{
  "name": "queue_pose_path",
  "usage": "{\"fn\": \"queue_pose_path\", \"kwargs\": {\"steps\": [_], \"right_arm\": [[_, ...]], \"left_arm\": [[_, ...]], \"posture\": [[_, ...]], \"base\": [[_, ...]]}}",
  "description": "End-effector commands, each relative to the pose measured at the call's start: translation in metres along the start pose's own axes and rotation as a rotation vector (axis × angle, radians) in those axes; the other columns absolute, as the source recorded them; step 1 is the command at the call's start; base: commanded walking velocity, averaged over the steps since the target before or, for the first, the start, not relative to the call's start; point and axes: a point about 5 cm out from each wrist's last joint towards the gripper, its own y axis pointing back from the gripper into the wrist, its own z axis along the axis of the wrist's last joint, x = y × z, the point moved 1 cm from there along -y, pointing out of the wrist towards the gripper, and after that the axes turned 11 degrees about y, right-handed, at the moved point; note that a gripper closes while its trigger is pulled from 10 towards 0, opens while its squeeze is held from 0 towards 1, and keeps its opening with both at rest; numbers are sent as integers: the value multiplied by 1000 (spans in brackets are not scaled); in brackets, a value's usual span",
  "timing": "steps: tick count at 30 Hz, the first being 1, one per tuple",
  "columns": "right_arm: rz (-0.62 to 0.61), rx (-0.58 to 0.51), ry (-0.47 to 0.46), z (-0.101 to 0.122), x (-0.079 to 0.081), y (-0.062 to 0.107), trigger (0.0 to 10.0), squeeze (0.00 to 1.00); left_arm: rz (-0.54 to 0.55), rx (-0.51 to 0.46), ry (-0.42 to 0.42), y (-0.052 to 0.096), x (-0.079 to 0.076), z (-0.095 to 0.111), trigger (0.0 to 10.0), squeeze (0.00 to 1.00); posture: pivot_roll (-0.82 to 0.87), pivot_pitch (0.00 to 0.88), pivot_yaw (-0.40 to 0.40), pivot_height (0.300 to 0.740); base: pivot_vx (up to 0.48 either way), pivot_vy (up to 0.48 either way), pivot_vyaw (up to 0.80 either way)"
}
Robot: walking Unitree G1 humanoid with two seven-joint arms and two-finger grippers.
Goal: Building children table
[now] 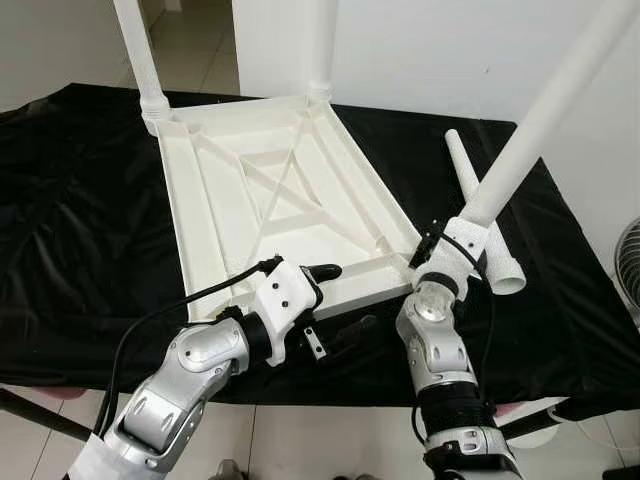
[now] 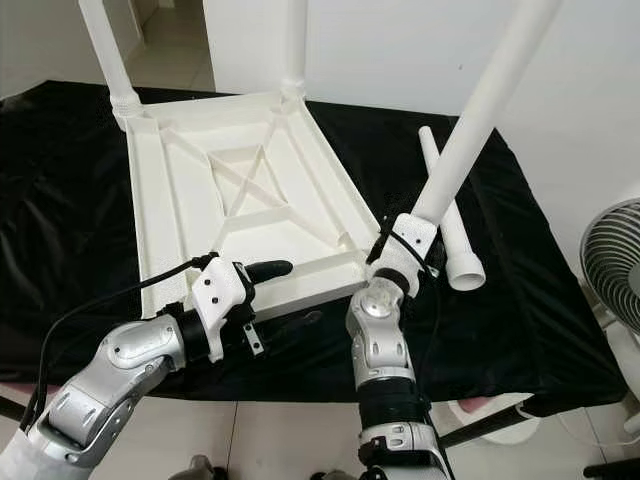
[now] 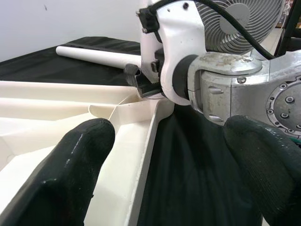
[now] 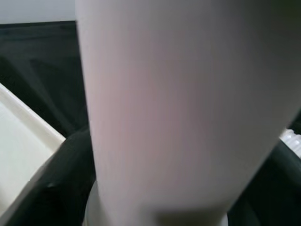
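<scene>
My right gripper [image 1: 455, 245] grasps the white leg [image 1: 540, 115] at the tabletop [image 1: 230, 180] corner.
My left gripper [image 1: 335, 295] is spread wide across the tabletop's near edge.

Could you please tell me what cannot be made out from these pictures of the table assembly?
- Whether the held leg is seated in the tabletop corner socket: the right gripper covers that joint in both eye views.
- Tops of the two mounted far legs: cut off by the upper edge.
- Right wrist view: the leg's surface is a close blur.
- Fan: cut off by the right edge.
</scene>
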Motion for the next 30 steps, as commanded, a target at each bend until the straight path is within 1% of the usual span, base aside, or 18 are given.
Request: {"fn": "queue_pose_path", "kwargs": {"steps": [1, 10, 11, 13, 14, 17, 18, 20, 22, 23, 25, 26, 28, 30], "right_arm": [[-4, 29, -9, -7, -1, 2, 10000, 1000], [19, 4, -5, -3, -1, -2, 10000, 1000], [45, -7, -11, -1, 0, -3, 10000, 906], [105, -45, -9, 5, 0, -6, 10000, 0], [133, -65, -22, 7, -1, -6, 10000, 0], [164, -89, -38, 9, -2, -7, 10000, 0], [201, -105, -36, 9, -6, -8, 10000, 0], [201, -105, -36, 9, -6, -8, 10000, 0], [270, -144, -12, 10, -14, -12, 10000, 0], [270, -144, -12, 10, -14, -12, 10000, 0], [343, -173, 4, 10, -19, -14, 10000, 0], [410, -181, -2, 9, -22, -14, 10000, 0], [479, -187, -12, 8, -25, -14, 10000, 0], [558, -207, 32, 6, -29, -15, 10000, 0]], "left_arm": [[-11, 13, 1, 0, -2, -3, 10000, 0], [-8, 10, 0, -1, -1, -3, 10000, 0], [-8, 10, 1, -1, -1, -3, 10000, 0], [-8, 11, 2, -1, -2, -3, 10000, 0], [-7, 11, 3, -1, -2, -3, 10000, 0], [-7, 11, 3, -1, -2, -3, 10000, 0], [-6, 11, 4, -1, -2, -3, 10000, 0], [-6, 11, 4, -1, -2, -3, 10000, 0], [-5, 12, 7, -1, -3, -4, 10000, 0], [-5, 12, 7, -1, -3, -4, 10000, 0], [-7, 13, 10, -2, -3, -5, 10000, 0], [-8, 13, 10, -2, -3, -5, 10000, 0], [-8, 13, 10, -2, -3, -5, 10000, 0], [-7, 15, 12, -2, -4, -5, 10000, 0]], "posture": [[123, 91, -42, 740], [122, 90, -47, 740], [121, 90, -47, 740], [120, 91, -48, 740], [119, 91, -50, 740], [119, 91, -50, 740], [115, 91, -52, 740], [115, 91, -52, 740], [109, 91, -53, 740], [109, 91, -53, 740], [109, 91, -53, 740], [109, 91, -53, 740], [109, 91, -53, 740], [107, 86, -54, 740]], "base": [[0, 0, 0], [0, 0, 0], [0, 0, 0], [0, 0, 0], [0, 0, 0], [0, 0, 0], [0, 0, 0], [0, 0, 0], [0, 0, 0], [0, 0, 0], [0, 0, 0], [0, 0, 0], [0, 0, 0], [0, 0, 0]]}}
